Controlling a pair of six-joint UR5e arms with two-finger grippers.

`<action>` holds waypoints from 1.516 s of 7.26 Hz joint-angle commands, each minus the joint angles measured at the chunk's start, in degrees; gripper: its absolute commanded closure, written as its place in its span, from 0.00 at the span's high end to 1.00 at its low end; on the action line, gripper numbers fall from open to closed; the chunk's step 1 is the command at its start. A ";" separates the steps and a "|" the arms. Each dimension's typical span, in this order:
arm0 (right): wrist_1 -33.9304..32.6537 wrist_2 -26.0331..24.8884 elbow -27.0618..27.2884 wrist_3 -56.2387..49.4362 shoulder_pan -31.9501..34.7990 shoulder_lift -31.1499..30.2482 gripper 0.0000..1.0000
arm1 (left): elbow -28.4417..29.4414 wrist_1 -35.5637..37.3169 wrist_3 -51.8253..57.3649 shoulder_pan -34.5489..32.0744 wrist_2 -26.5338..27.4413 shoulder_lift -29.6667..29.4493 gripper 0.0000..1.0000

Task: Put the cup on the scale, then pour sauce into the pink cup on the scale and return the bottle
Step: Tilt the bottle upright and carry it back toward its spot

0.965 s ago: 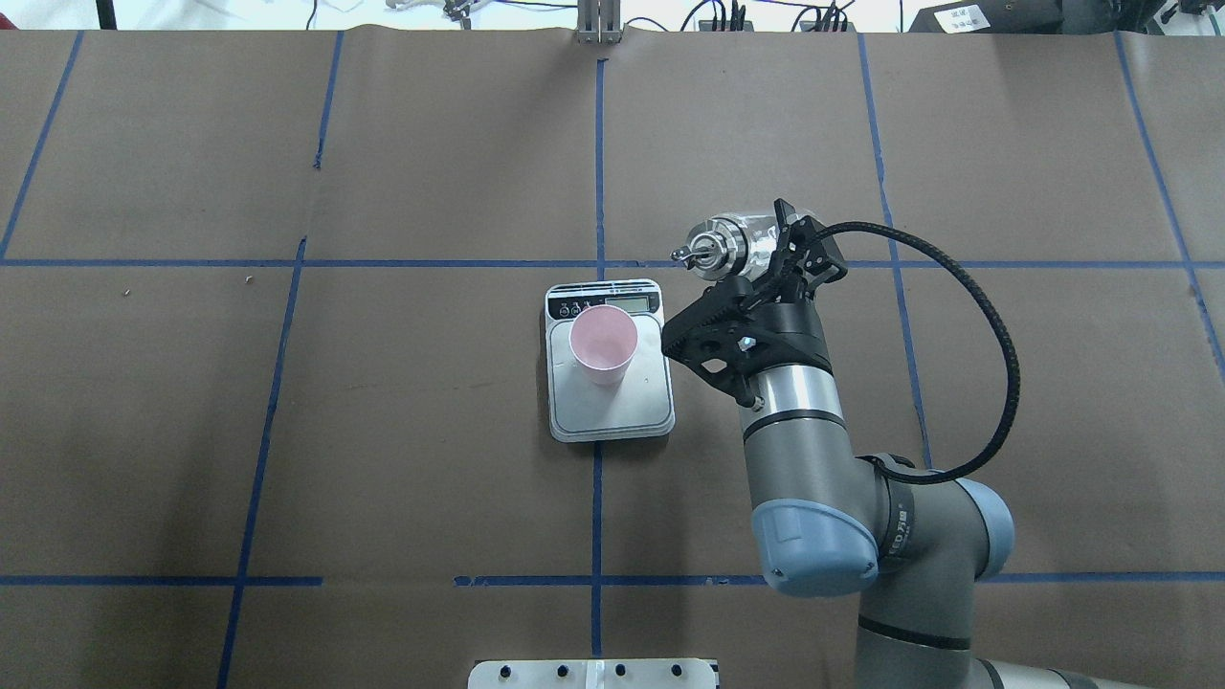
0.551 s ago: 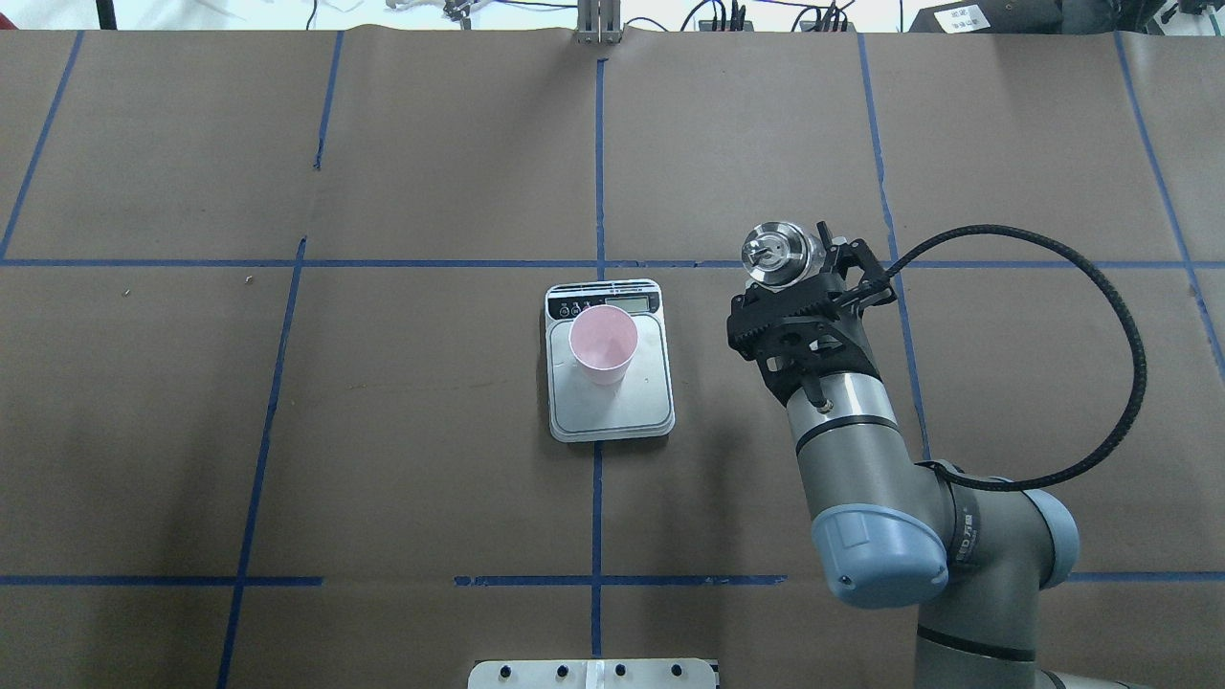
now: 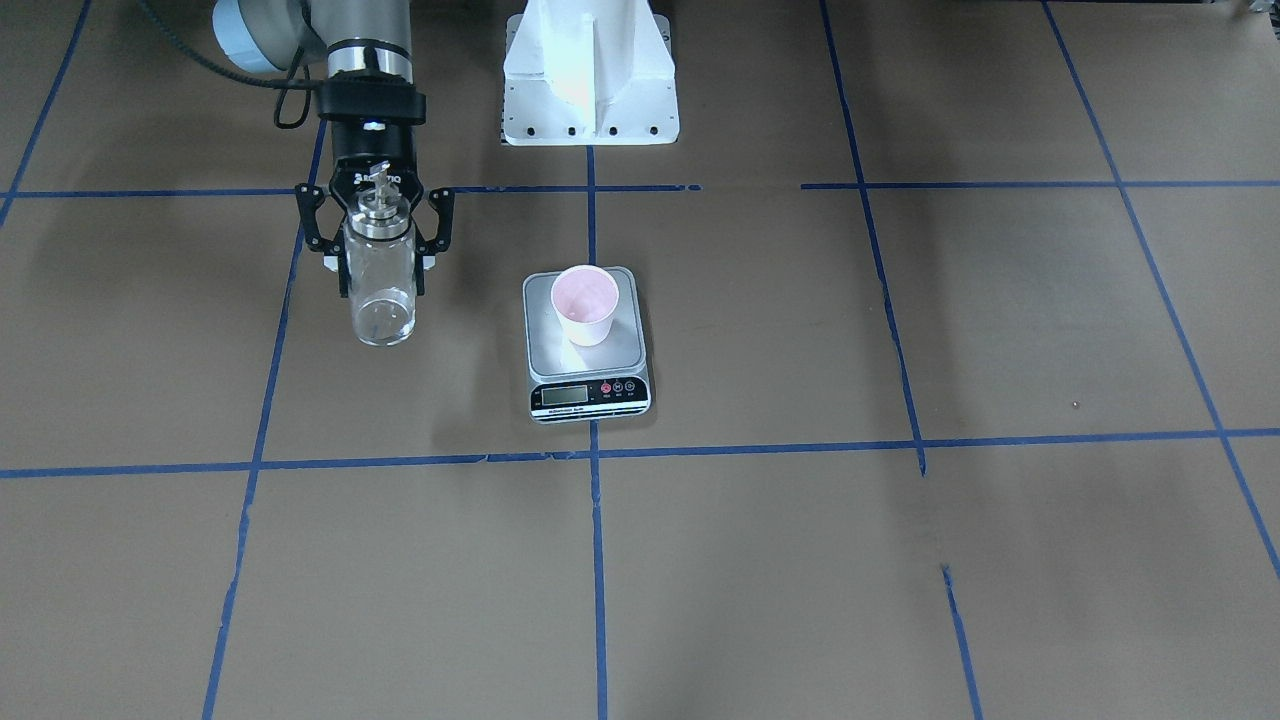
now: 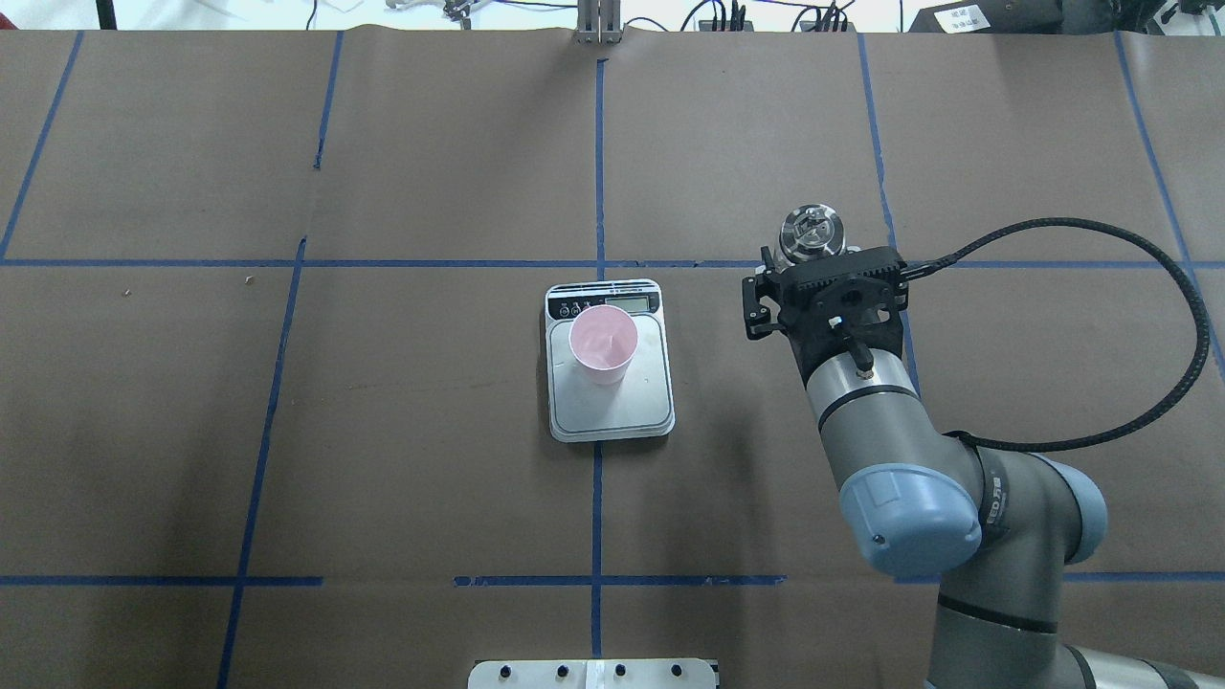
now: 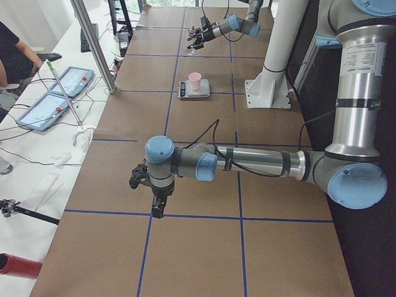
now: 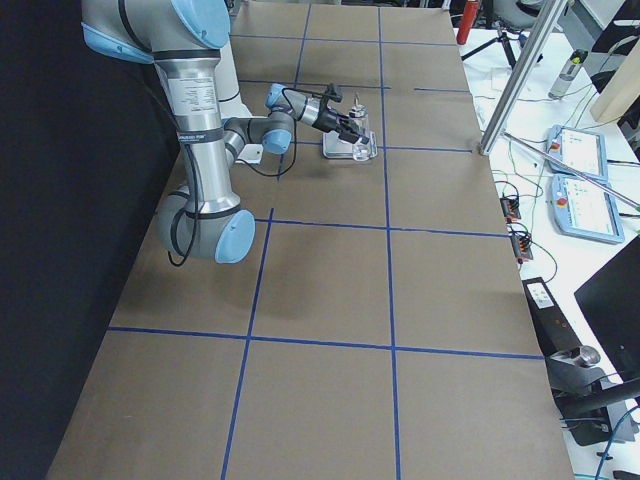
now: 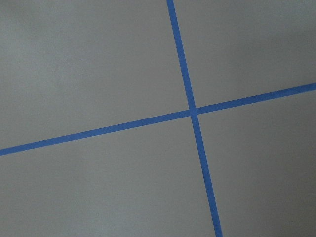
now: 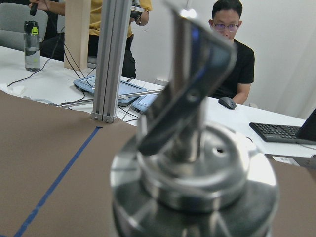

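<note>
The pink cup (image 4: 603, 343) (image 3: 585, 303) stands upright on the silver platform of the scale (image 4: 617, 411) (image 3: 545, 345) at the table's middle. Off to the scale's right in the overhead view, my right gripper (image 4: 812, 254) (image 3: 380, 250) is shut on the clear glass bottle (image 3: 381, 290), which is upright with its silver cap (image 4: 812, 233) (image 8: 192, 168) on top. The bottle's base is clear of the table. The sauce cannot be made out in the bottle or the cup. My left gripper (image 5: 154, 201) hovers over bare table far from the scale; open or shut, I cannot tell.
The white robot base (image 3: 590, 70) stands at the near edge behind the scale. A black cable (image 4: 1158, 383) loops out to the right of the right arm. Blue tape lines (image 7: 190, 111) grid the brown table. A person (image 8: 232, 54) sits beyond the far edge, by tablets (image 5: 62, 83).
The right arm swung right, away from the scale, and the bottle turned from tilted toward the scale to upright. The cup and scale stayed put.
</note>
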 commanded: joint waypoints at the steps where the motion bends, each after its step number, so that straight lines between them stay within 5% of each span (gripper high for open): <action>1: 0.00 6.53 -0.06 10.84 4.19 -2.69 0.00 | -0.46 0.00 -0.15 -0.01 0.03 -0.06 1.00; 5: 0.00 12.09 -0.58 25.88 5.35 -5.93 0.00 | -0.81 0.00 -0.24 -0.01 0.03 -0.06 1.00; 11: -4.27 17.00 -2.96 25.23 6.40 -11.14 0.00 | -1.51 0.00 -0.42 -0.01 2.32 -0.42 1.00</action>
